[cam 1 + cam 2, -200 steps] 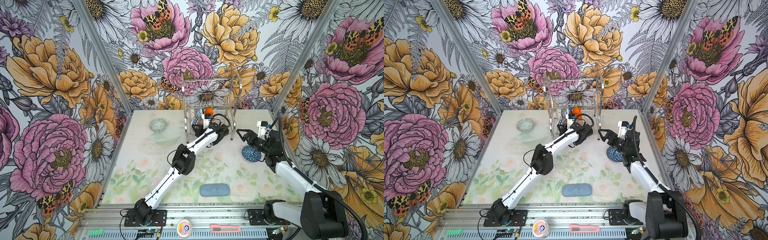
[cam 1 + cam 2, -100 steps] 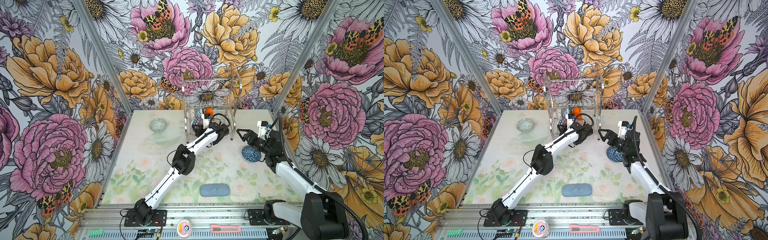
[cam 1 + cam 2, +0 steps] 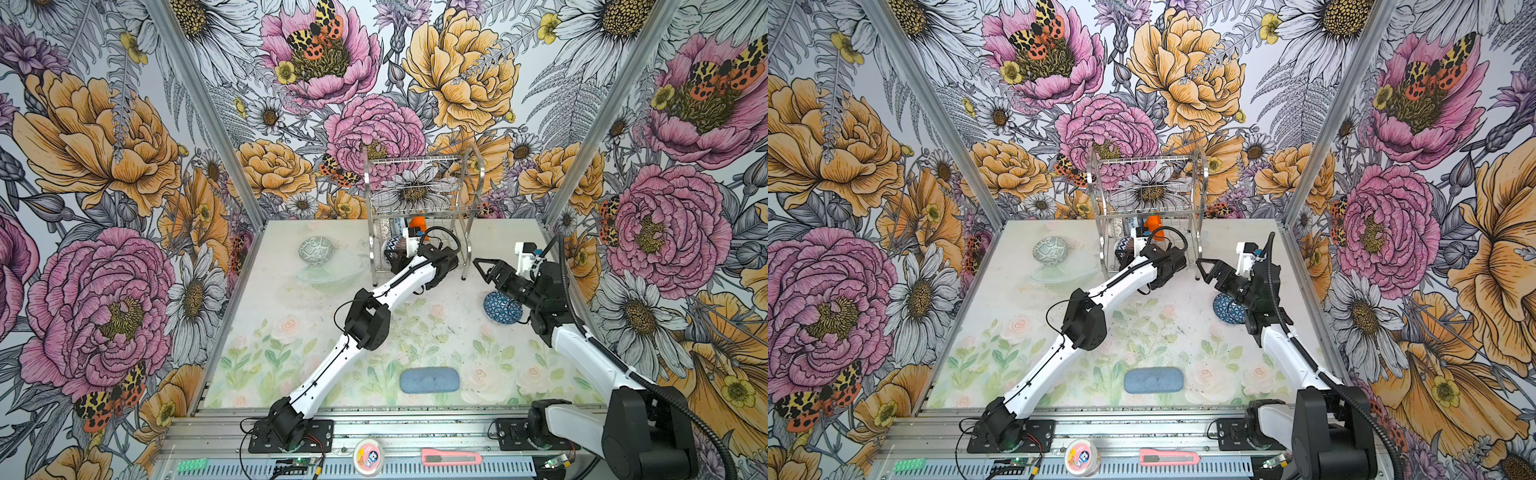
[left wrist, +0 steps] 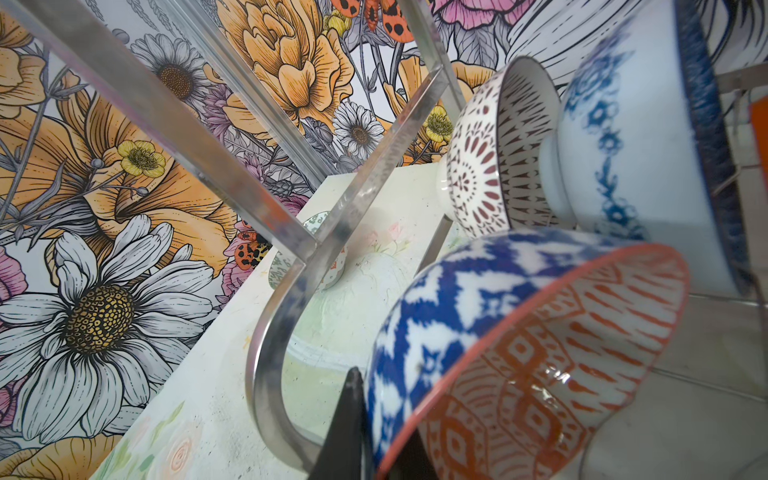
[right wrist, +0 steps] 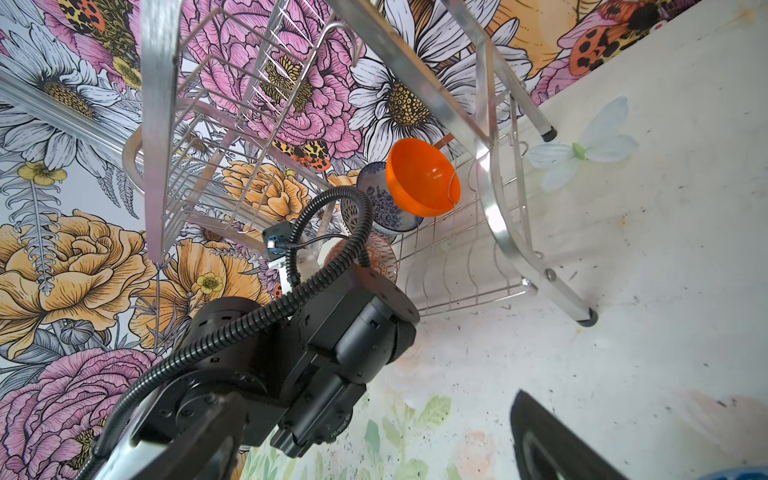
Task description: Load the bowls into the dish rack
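Pinching orange-white geometric bowl [image 4: 519,353] by rim with left gripper [image 4: 374,440], on edge at front of dish rack [image 3: 415,159] lower tier. Spread wide, empty on right gripper [image 3: 482,270], with dark-blue triangle-patterned bowl [image 3: 500,309] on table [image 3: 291,332] just beneath, toward arm base.

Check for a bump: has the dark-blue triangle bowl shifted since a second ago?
No. The dark-blue triangle bowl lies just as far from the dish rack leg.

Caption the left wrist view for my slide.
Left pincer grips the orange-white geometric bowl by its rim at the dish rack, beside the blue floral bowl and the lattice bowl racked on edge.
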Controlling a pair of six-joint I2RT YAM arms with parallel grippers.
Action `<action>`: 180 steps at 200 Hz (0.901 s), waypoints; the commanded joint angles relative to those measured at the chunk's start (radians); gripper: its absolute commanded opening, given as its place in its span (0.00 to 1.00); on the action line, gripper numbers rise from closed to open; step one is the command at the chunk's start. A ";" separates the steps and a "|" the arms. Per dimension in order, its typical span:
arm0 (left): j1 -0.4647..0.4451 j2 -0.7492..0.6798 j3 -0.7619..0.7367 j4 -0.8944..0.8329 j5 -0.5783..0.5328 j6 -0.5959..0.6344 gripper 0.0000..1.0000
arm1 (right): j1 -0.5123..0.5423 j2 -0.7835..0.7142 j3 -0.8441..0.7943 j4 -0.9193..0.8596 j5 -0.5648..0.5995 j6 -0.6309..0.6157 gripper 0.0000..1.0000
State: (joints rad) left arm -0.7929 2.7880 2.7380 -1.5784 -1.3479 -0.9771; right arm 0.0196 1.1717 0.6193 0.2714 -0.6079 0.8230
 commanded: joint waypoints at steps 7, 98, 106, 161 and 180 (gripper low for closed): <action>-0.074 0.067 0.003 0.027 0.308 -0.008 0.10 | -0.007 -0.018 -0.004 0.020 -0.011 0.007 1.00; -0.080 0.073 0.025 0.028 0.350 -0.034 0.13 | -0.008 -0.017 -0.004 0.020 -0.011 0.005 1.00; -0.080 0.071 0.022 0.028 0.353 -0.036 0.13 | -0.008 -0.017 -0.004 0.020 -0.011 0.005 1.00; -0.090 0.061 0.029 0.028 0.362 -0.050 0.16 | -0.008 -0.023 -0.004 0.019 -0.008 0.004 0.99; -0.093 0.058 0.030 0.029 0.370 -0.058 0.16 | -0.007 -0.026 -0.004 0.019 -0.008 0.004 0.99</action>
State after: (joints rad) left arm -0.8207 2.7895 2.7697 -1.6135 -1.2514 -1.0351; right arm 0.0181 1.1717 0.6178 0.2714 -0.6079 0.8230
